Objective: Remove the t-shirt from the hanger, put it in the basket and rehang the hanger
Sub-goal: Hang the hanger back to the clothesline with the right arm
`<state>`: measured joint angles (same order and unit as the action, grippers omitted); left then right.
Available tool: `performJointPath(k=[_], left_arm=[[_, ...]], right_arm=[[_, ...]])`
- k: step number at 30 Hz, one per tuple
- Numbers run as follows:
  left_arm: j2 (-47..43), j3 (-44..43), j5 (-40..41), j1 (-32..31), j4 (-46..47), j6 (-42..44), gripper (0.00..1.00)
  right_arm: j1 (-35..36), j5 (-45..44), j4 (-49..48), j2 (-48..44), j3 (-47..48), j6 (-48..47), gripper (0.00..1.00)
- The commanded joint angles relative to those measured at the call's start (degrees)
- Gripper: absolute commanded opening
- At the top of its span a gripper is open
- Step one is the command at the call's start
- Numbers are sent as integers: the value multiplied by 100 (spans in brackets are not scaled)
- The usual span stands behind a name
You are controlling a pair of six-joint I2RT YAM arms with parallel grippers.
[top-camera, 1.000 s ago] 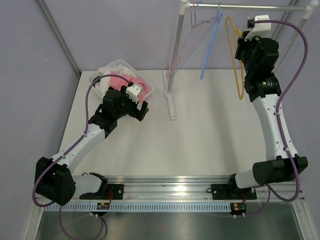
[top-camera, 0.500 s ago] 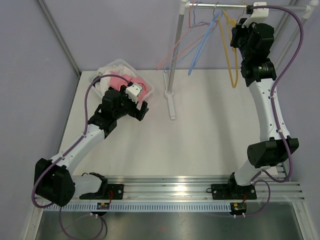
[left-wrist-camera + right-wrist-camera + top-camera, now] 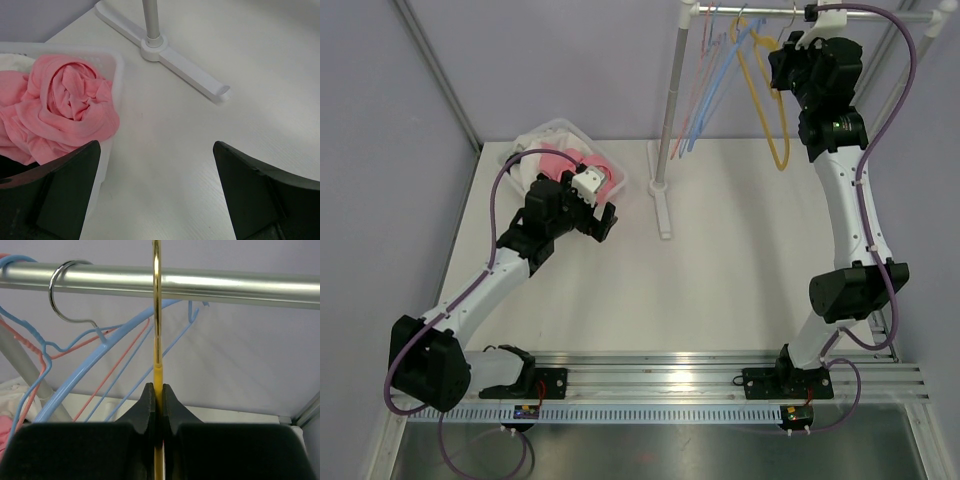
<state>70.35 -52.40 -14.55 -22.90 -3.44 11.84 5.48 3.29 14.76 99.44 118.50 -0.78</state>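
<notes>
The left arm [image 3: 480, 285] climbs from its base at 7 o'clock and stretches toward 1 o'clock. Its wrist is bent so that the left gripper [image 3: 602, 222] faces roughly 3 o'clock, with the jaws spread wide and nothing between them. The right arm [image 3: 855, 215] stands tall from its base at 5 o'clock and reaches up toward 12 o'clock. At its top the right gripper [image 3: 156, 390] aims toward 10 o'clock, its jaws pinched tight on the yellow hanger [image 3: 157, 315].

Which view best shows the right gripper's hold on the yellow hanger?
Right wrist: the right gripper pinches the yellow hanger under the rail. Top external shows the hanger's loop, grip hidden; left wrist shows neither.
</notes>
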Motion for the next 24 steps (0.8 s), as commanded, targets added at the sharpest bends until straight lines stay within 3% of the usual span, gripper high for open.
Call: performJointPath(k=[1, 24], left_arm=[[58, -235, -101, -22, 151, 56, 99], [102, -270, -127, -31, 98, 64, 99]], right_arm=[[-20, 120, 263, 67, 525, 209, 0], [-20, -258, 1028, -1023, -371, 236, 0]])
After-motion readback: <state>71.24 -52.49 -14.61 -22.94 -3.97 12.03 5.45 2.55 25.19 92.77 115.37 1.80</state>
